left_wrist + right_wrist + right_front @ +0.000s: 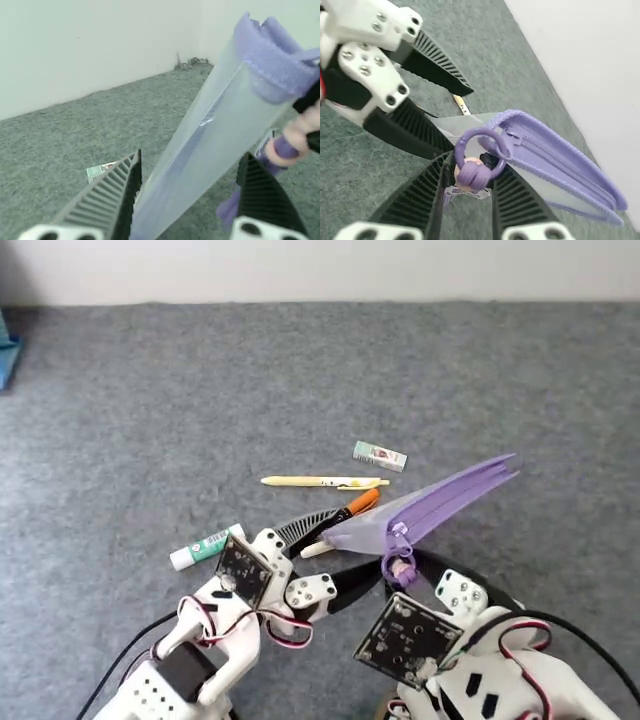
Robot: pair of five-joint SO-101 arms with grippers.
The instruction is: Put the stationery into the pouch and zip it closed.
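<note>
The left gripper [192, 160] has its two black ribbed fingers [112, 200] spread wide, and a translucent pouch [215, 130] runs slantwise through the gap between them, lifted off the grey carpet [65, 140]. A purple zip band [270, 55] edges the pouch's far end. Beside that end, a purple zip pull [282, 147] with a pale pink bead is pinched by the right gripper [302, 125]. A small green-and-white box [102, 171] lies on the carpet just beyond one finger. A white wall [75, 50] rises behind.
</note>
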